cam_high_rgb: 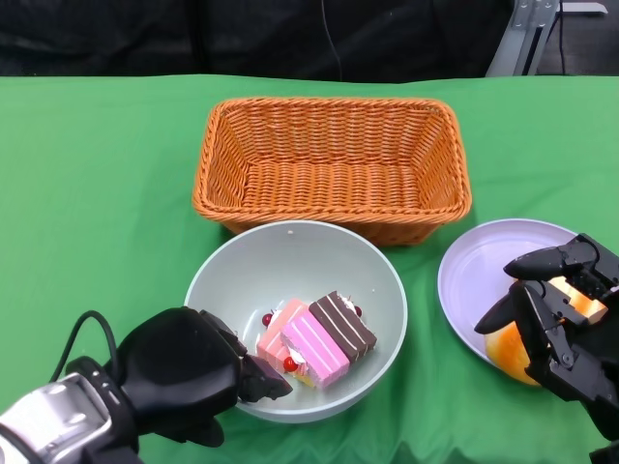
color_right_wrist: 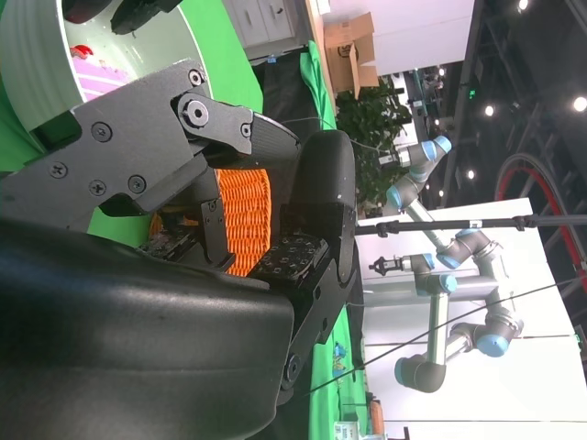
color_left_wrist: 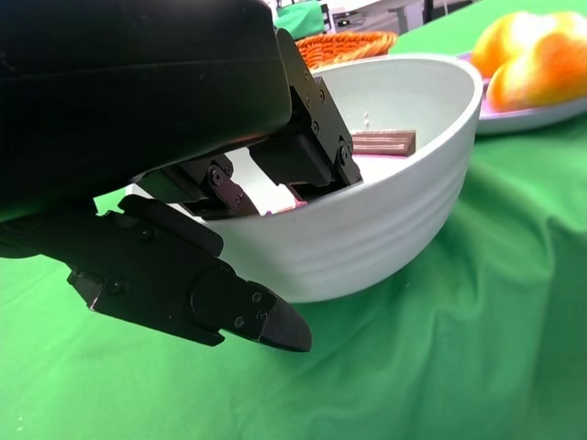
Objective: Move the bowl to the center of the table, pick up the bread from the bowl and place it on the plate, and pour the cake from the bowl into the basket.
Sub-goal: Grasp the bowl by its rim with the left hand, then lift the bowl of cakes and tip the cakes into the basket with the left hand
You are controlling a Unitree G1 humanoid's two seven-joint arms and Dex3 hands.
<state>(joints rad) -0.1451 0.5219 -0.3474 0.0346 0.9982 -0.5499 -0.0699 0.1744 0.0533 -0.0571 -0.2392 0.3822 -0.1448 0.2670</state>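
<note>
The pale green bowl (cam_high_rgb: 290,259) stands mid-table, just in front of the wicker basket (cam_high_rgb: 329,121). Pink and chocolate-striped cake slices (cam_high_rgb: 314,343) lie in it. My left hand (cam_high_rgb: 189,372) is open around the bowl's near-left rim; in the left wrist view its fingers (color_left_wrist: 303,156) reach inside the bowl (color_left_wrist: 385,220) and the thumb is clear of the outer wall. The orange bread (cam_high_rgb: 511,353) lies on the lilac plate (cam_high_rgb: 484,266) at the right. My right hand (cam_high_rgb: 571,319) hovers over the bread with fingers apart. The right wrist view shows nothing between that hand's fingers (color_right_wrist: 303,247).
The basket holds nothing and sits close behind the bowl. Plate and bowl almost touch. Green cloth covers the table, with room at the far left and far right. A cable loops behind my left wrist (cam_high_rgb: 82,333).
</note>
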